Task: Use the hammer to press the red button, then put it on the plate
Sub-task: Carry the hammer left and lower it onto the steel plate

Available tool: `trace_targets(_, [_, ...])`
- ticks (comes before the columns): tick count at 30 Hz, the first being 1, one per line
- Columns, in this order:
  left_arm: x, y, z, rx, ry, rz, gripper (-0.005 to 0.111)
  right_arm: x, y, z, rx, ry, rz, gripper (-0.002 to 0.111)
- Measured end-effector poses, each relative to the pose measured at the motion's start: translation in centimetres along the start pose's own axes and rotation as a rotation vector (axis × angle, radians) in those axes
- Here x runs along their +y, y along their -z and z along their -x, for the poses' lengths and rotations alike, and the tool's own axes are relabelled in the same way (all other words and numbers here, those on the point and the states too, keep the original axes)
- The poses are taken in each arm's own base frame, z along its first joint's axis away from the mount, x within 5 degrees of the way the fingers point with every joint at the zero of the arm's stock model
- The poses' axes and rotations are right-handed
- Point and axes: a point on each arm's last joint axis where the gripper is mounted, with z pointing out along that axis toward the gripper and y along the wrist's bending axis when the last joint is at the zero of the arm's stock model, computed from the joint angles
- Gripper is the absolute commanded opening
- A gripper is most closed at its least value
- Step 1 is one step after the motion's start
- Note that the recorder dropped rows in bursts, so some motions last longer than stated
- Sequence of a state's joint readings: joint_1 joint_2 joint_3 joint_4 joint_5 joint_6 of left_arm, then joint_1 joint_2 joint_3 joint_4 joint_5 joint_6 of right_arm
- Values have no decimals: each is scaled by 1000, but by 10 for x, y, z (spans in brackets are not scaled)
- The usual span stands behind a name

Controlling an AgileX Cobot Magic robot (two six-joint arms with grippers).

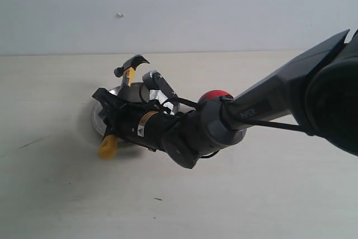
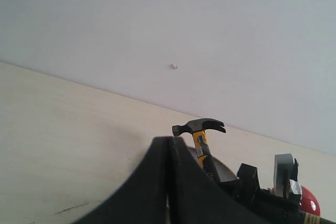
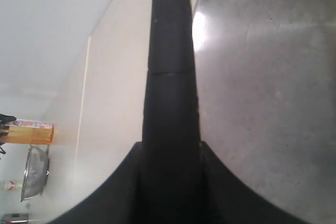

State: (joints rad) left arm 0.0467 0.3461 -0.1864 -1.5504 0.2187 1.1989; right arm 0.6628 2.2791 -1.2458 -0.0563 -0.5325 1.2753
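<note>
Closest to my exterior camera is the dark grey right arm [image 1: 279,90]. It reaches across from the right and hides most of the glossy domed red button [image 1: 215,94] behind it, so only the top of the dome shows. The arm stretches this far because the round shallow silver metal plate [image 1: 136,92] sits on the pale table [image 1: 67,194] to the left of the button. The right tool [image 1: 118,117] hovers over that plate, clamped on the black mid-handle of the small claw hammer [image 1: 129,74] with its dark metal head and yellow neck. The hammer is tilted, head raised past the far rim and yellow butt hanging just outside the near rim, so I judge it is carried, not yet laid down. In the right wrist view tool and handle merge in black, so I infer the grip from that tilt. The left tool [image 2: 169,145], seen only in its own wrist view, has its fingers pressed together on nothing.
</note>
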Motion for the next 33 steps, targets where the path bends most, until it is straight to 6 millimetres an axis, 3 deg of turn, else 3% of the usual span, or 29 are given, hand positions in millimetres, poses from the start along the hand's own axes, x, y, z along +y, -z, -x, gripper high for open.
trace_targets(27, [0, 0, 0, 0, 0, 0, 0, -10, 0, 7, -30, -5, -126, 5])
trace_targets(33, [0, 0, 0, 0, 0, 0, 0, -5, -10, 13, -9, -2, -172, 5])
